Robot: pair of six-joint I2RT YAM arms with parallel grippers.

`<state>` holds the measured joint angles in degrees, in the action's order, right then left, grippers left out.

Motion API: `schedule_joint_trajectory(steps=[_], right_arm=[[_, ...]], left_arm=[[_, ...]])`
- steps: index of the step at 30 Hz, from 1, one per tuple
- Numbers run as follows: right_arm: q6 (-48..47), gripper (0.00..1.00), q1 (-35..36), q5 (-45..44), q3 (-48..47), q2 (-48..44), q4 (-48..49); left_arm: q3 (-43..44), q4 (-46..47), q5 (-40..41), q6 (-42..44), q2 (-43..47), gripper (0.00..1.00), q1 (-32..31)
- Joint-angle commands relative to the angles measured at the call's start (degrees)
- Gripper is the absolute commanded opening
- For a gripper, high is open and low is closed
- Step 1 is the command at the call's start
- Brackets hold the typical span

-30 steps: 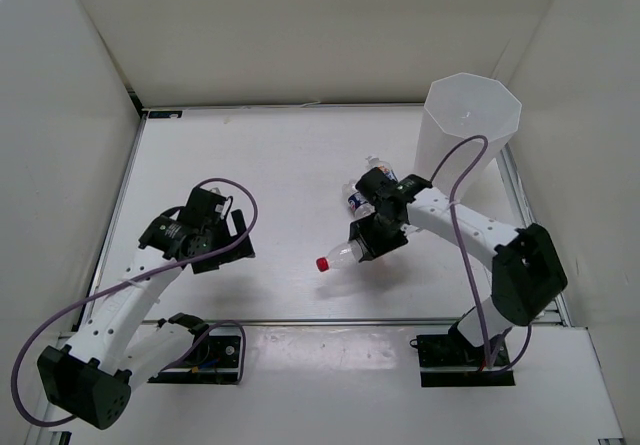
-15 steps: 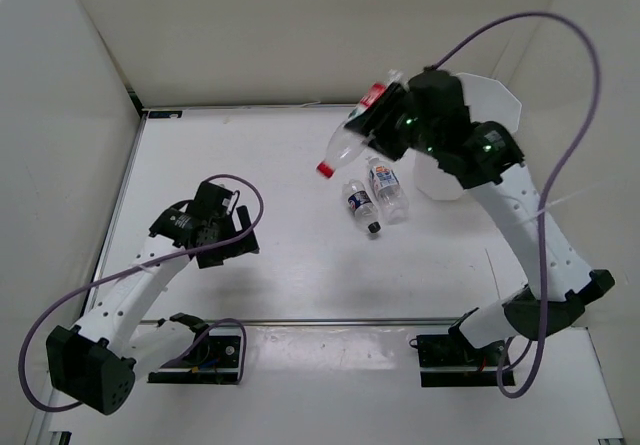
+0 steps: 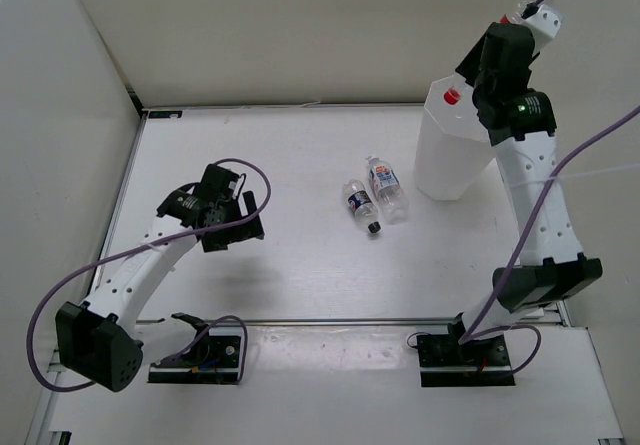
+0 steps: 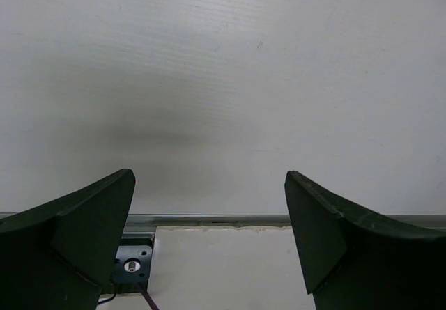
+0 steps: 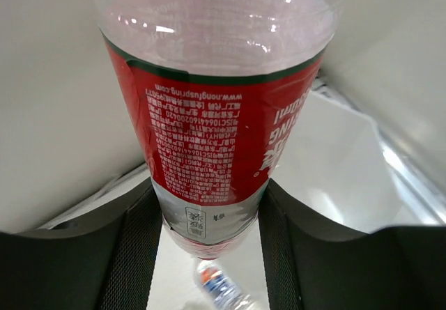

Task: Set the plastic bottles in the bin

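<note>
Up it goes: the right end effector [image 5: 206, 219], clamped on the red-labelled bottle [image 5: 209, 122], has swung from low over the surface [image 3: 280, 165] to high above the bin [image 3: 440, 165]. The red cap [image 3: 452, 95] now hangs over the bin's mouth just below it, so a drop looks close. Well off to its left two bottles [image 3: 358, 203] [image 3: 387, 187] wait on the surface, and farther still the left end effector [image 4: 209, 184] hovers, fingers spread wide, holding nothing.
</note>
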<state>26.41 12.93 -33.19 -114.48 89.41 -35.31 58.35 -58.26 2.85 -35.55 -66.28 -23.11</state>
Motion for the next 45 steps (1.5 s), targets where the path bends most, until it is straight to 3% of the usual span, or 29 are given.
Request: schedule_joint_trajectory(steps=[1, 6, 9, 10, 15, 17, 21, 28, 35, 41, 45], right_arm=[[-5.94, 0.15, -2.81, -4.77, 0.83, 2.44, 4.37], [-6.46, 0.22, -4.58, -4.78, 4.61, 3.76, 4.37], [-6.99, 0.84, -4.58, -5.56, 6.55, 3.76, 3.15], [-4.12, 0.99, -4.58, -6.61, 7.07, 3.06, 0.10], [10.30, 0.99, -2.74, -0.85, 5.40, -1.94, -14.94], [12.51, 0.99, -0.89, 5.66, 8.29, -5.79, -16.98], [15.15, 0.99, 1.84, 8.40, 15.50, -12.49, -16.99], [13.58, 0.99, 1.31, 4.72, 16.56, -21.89, -18.39], [12.96, 0.99, 0.08, 4.19, 17.79, -28.14, -18.39], [12.43, 0.99, -0.45, 3.66, 20.87, -30.08, -20.59], [11.73, 0.99, -0.45, 3.66, 20.87, -30.08, -21.38]], left_arm=[[2.56, 0.34, 1.01, 0.92, -1.74, 1.00, -0.35], [5.89, 2.44, 1.01, 0.92, -5.69, 1.00, -0.35], [10.89, 3.85, -2.14, 0.92, -10.25, 1.00, -0.35], [12.82, 4.46, -3.63, 0.31, -11.75, 1.00, 0.17], [31.77, 7.71, -14.70, -2.06, -24.57, 1.00, 0.17], [36.73, 11.04, -21.87, -4.78, -31.78, 1.00, 0.17], [45.43, 16.67, -30.08, -10.85, -42.33, 1.00, -1.49], [53.27, 16.69, -34.67, -10.86, -57.89, 1.00, -6.58], [54.42, 16.69, -34.67, -10.24, -63.70, 1.00, -8.61], [62.40, 16.69, -34.84, -9.71, -70.37, 1.00, -10.64], [64.79, 16.69, -35.99, -10.24, -73.11, 0.87, -11.16]])
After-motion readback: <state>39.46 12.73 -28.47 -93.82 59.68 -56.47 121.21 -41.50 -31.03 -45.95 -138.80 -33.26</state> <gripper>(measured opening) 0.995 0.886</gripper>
